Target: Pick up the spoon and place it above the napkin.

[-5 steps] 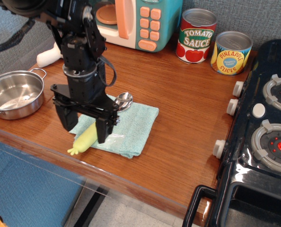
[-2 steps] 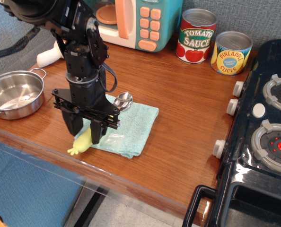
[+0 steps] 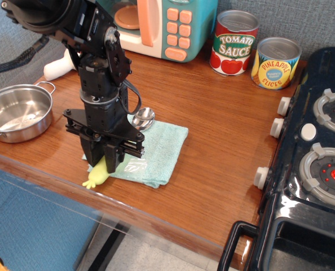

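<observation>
The spoon lies slantwise on the light teal napkin (image 3: 159,148) near the table's front edge. Its silver bowl (image 3: 143,118) sits at the napkin's back edge. Its pale yellow-green handle (image 3: 98,175) sticks out past the napkin's front left corner. My black gripper (image 3: 106,162) points straight down over the handle, and its fingers have closed around the handle's middle. The spoon still rests on the cloth. The gripper hides the middle of the handle.
A steel pot (image 3: 16,112) stands at the left. A toy microwave (image 3: 159,25), a tomato sauce can (image 3: 233,43) and a pineapple can (image 3: 274,62) stand at the back. A black toy stove (image 3: 317,164) fills the right side. A white object (image 3: 57,66) lies behind my arm.
The gripper's fingers have come down and closed from wide open onto the spoon's handle. The spoon and napkin have shifted slightly to the left.
</observation>
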`<state>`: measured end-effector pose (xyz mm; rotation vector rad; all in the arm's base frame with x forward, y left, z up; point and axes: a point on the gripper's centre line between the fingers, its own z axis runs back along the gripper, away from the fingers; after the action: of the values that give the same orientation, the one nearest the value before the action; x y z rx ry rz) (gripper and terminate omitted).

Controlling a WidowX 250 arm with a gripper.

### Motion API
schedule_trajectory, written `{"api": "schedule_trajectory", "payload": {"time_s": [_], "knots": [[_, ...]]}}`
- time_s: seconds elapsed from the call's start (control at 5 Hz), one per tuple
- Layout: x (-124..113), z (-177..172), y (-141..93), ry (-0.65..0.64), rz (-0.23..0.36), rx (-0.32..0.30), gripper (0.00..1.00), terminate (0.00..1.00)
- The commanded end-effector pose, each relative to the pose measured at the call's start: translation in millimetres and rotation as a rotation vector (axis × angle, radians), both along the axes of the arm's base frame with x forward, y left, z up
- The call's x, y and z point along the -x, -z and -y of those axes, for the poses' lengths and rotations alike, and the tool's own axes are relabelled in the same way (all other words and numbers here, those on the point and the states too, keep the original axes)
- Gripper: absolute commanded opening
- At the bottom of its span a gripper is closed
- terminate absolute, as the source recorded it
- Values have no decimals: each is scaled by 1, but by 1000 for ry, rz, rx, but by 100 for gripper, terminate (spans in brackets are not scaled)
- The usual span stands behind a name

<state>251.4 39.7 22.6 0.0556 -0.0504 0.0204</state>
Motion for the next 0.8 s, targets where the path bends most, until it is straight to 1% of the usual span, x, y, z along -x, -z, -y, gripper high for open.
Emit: {"api": "schedule_trajectory", "payload": {"time_s": [0.0,0.2,0.4,0.6], "knots": [[-1,0,-10,10,35,-6,0,0],[-16,4,-47,-10,104,73,0,0],[-52,14,-63,-41,113,127,0,0],[-89,26,-59,-51,98,154,0,0]]}}
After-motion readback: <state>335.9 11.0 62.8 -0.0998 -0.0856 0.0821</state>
